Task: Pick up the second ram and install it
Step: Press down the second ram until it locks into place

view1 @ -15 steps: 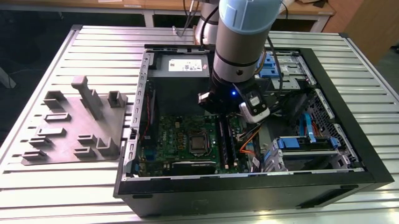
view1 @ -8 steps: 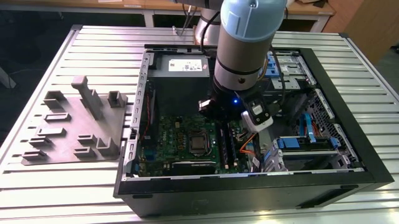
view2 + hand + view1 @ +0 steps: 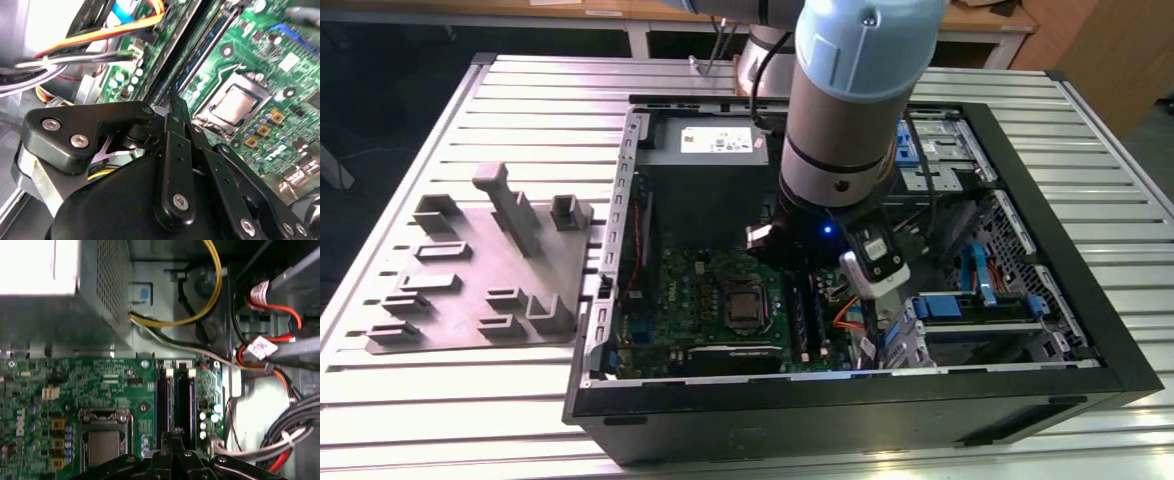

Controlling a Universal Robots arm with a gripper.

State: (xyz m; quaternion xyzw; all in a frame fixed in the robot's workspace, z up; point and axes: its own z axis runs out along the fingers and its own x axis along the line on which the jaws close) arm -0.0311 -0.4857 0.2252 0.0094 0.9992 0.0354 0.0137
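claw (image 3: 176,436) fingers together over ram slots (image 3: 176,395), ram (image 3: 184,400) seated, cables (image 3: 260,365) crowding beside, board (image 3: 100,390) open

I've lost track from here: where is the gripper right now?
The gripper is inside the open computer case, low over the motherboard's memory slots, just beside the silver processor socket. In the exterior view it sits mid-case.
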